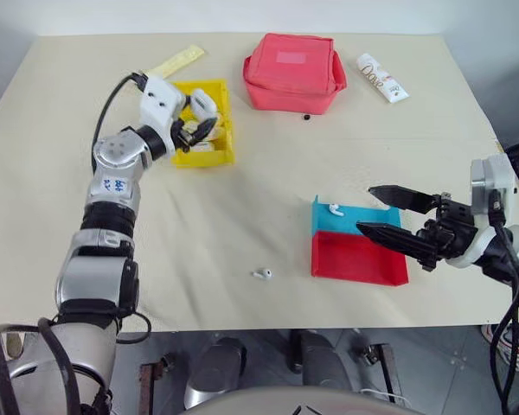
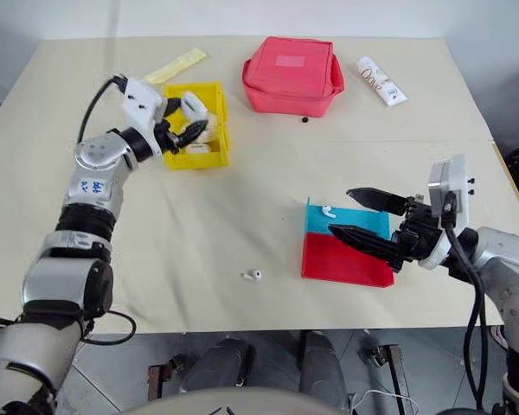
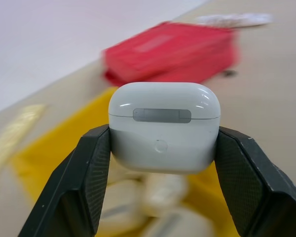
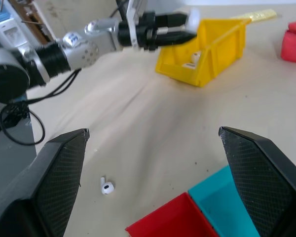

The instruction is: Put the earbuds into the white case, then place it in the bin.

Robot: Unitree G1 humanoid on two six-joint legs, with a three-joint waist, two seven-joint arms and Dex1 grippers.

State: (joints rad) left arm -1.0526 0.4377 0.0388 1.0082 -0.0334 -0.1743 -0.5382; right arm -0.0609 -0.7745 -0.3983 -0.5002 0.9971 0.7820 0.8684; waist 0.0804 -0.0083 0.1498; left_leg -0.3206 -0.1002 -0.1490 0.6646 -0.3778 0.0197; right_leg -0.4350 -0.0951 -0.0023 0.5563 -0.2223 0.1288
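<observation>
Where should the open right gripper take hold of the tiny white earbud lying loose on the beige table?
Probably from straight above, closing the right gripper across the rounded head of the tiny white earbud. It lies flat on the beige table, apart from the blue-and-red tray, so nothing crowds it.

Bright even light, soft shadows; left wrist view bkgd blurred behind sharp white case [image 3: 164,127], glare 1 o'clock.

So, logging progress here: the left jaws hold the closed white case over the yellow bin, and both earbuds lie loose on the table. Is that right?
Not quite. The left gripper does hold the closed white case over the yellow bin, but only one earbud lies on the table. The other earbud sits in the blue-and-red tray, as the left eye view shows.
</observation>
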